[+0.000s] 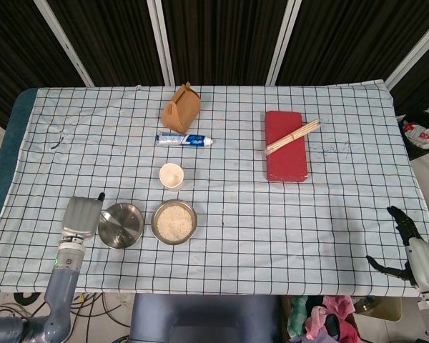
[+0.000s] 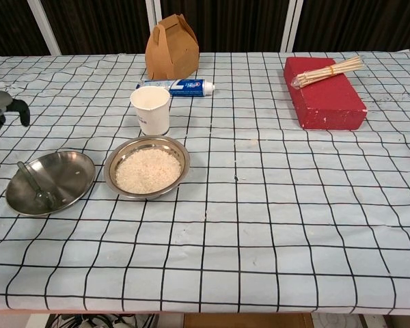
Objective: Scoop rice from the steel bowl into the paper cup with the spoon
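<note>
Nearest the robot, the right hand (image 1: 413, 250) hangs off the table's near right corner, dark fingers apart and nothing in them; it shows only in the head view, small and partly cut by the frame edge. The left hand (image 1: 81, 214) rests at the near left beside the steel dish (image 2: 68, 174), grey back upward; the chest view catches only its dark fingertips at the left border (too little to judge the grip there), while from the head it holds nothing, though how far its fingers spread cannot be told.

The spoon (image 2: 34, 186) lies inside that shallow, polished round dish, its handle pointing toward the far left rim, bowl end near the front. Just to the right, nearly touching, sits the steel bowl (image 2: 178, 152), round and rimmed, holding a flat bed of white, grainy rice (image 2: 148, 170). Behind it stands the paper cup (image 2: 150, 109), a plain white tapered cylinder, upright; its inside is partly visible from the chest.

Farther back lie a toothpaste tube (image 2: 181, 86), blue and white, on its side, and behind it a brown cardboard box (image 2: 171, 48) with a gabled handle top. At the far right a red rectangular block (image 2: 324, 99) carries a bundle of pale wooden sticks (image 2: 328, 70) laid diagonally across it. The checked cloth (image 2: 273, 232) is white with thin black lines, slightly wrinkled
</note>
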Tool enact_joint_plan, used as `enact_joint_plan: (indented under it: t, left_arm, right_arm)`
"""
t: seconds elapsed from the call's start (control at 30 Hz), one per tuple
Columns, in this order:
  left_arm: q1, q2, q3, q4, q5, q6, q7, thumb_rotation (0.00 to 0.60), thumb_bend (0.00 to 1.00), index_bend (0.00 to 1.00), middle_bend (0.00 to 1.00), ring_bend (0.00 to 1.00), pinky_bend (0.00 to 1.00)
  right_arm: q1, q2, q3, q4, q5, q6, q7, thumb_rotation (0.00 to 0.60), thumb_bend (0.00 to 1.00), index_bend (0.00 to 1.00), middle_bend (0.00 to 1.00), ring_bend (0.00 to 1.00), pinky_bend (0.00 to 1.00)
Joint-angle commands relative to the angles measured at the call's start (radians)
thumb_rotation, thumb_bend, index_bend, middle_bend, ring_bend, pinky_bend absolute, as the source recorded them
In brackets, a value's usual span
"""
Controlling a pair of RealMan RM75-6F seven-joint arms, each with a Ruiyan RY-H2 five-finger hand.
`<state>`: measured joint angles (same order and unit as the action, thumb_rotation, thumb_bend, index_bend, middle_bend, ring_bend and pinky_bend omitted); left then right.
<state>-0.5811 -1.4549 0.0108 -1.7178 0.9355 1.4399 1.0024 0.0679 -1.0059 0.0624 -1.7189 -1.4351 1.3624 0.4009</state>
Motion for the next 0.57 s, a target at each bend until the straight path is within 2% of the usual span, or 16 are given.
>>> enact_joint_plan:
  t: [0.03,0.07,0.1,0.17,0.3,0.43,0.57]
  left_arm:
    - [0.087,0.099,0.068,-0.032,0.174,0.064,-0.18,0.6,0.11,0.09,0.13,0.15,0.17]
    - [0.104,0.116,0.081,-0.028,0.211,0.08,-0.218,0.6,0.11,0.08,0.12,0.13,0.16]
    - [0.125,0.133,0.095,-0.02,0.253,0.104,-0.26,0.6,0.09,0.06,0.06,0.07,0.08]
    - [0.164,0.159,0.118,0.006,0.325,0.146,-0.337,0.6,0.06,0.02,0.0,0.0,0.01]
    - [0.245,0.193,0.15,0.067,0.429,0.234,-0.483,0.6,0.03,0.0,0.0,0.0,0.0]
    - [0.312,0.208,0.17,0.105,0.481,0.281,-0.571,0.6,0.02,0.0,0.0,0.0,0.0]
    - [0.36,0.207,0.168,0.131,0.508,0.308,-0.629,0.6,0.02,0.0,0.0,0.0,0.0]
  right_arm:
    - [0.0,-0.005,-0.002,0.006,-0.006,0.003,-0.017,0.6,0.16,0.0,0.0,0.0,0.18]
    - [0.001,-0.007,-0.003,0.009,-0.008,0.005,-0.024,0.6,0.16,0.0,0.0,0.0,0.18]
    - [0.001,-0.009,-0.004,0.012,-0.011,0.006,-0.033,0.6,0.16,0.0,0.0,0.0,0.18]
    - [0.001,-0.015,-0.005,0.017,-0.015,0.01,-0.047,0.6,0.16,0.0,0.0,0.0,0.18]
    - [0.001,-0.03,-0.006,0.025,-0.023,0.022,-0.086,0.6,0.16,0.0,0.0,0.0,0.18]
    - [-0.001,-0.041,-0.011,0.032,-0.037,0.034,-0.116,0.6,0.16,0.0,0.0,0.0,0.18]
    - [-0.003,-0.049,-0.017,0.042,-0.055,0.046,-0.139,0.6,0.16,0.0,0.0,0.0,0.18]
